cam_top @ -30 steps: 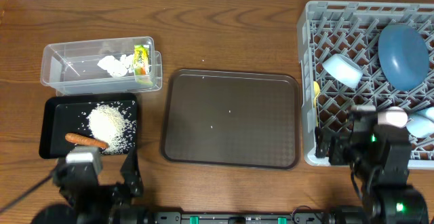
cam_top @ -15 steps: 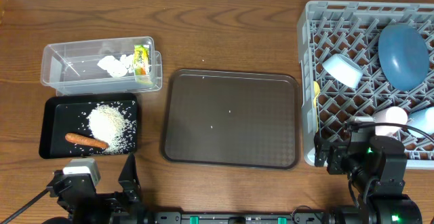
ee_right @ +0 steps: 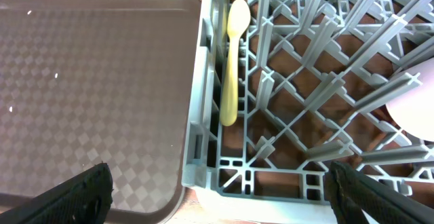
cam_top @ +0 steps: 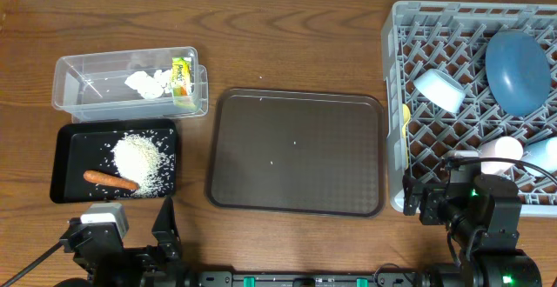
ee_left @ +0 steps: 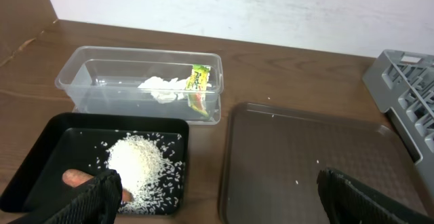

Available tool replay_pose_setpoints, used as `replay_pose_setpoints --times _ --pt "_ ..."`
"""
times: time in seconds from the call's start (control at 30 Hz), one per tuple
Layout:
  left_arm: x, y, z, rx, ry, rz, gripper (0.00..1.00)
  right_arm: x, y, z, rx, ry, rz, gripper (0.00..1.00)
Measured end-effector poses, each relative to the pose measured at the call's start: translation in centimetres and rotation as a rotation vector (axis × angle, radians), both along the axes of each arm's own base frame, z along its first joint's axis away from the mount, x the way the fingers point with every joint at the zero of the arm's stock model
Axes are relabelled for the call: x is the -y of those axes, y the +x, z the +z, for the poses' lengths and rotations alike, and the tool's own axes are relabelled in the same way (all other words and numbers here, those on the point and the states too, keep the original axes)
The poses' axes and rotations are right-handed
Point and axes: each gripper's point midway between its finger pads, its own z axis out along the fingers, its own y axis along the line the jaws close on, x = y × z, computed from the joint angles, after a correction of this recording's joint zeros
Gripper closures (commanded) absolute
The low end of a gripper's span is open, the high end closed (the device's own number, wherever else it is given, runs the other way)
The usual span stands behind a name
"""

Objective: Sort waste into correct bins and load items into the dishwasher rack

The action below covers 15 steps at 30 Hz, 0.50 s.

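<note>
I saw the left gripper (ee_left: 218,180) and right gripper (ee_right: 218,173) spread wide, empty, at the table's (cam_top: 287,17) front edge. Tissue (cam_top: 148,83) and wrapper (cam_top: 181,76) lay in the clear tub (cam_top: 70,91), rice (cam_top: 139,159) and carrot (cam_top: 110,180) in the black tray (cam_top: 63,161), by the left edge. Plate (cam_top: 518,70), bowl (cam_top: 438,90), spoon (ee_right: 232,61), pink cup (cam_top: 503,150) and blue cup (cam_top: 544,154) sat in the right-edge rack (cam_top: 396,104).

— Left gripper (ee_left: 227,200), bottom of its wrist view?
— Two matte black fingers (ee_left: 95,198). Overhead, lower right, the right arm (cam_top: 483,222): black casing, green lights glowing, black cable.
</note>
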Motion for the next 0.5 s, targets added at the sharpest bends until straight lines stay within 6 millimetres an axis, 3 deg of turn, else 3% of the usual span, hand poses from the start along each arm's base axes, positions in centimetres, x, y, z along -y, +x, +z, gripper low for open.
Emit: replay_pose_setpoints --times 0.33,0.5 --pt "0.0 0.0 0.0 0.0 0.0 0.0 0.06 0.0 -0.4 0.3 0.031 0.0 0.001 0.01" --pt "0.0 0.0 0.0 0.0 0.0 0.0 0.06 -0.5 -0.5 1.1 0.175 0.0 0.026 0.01"
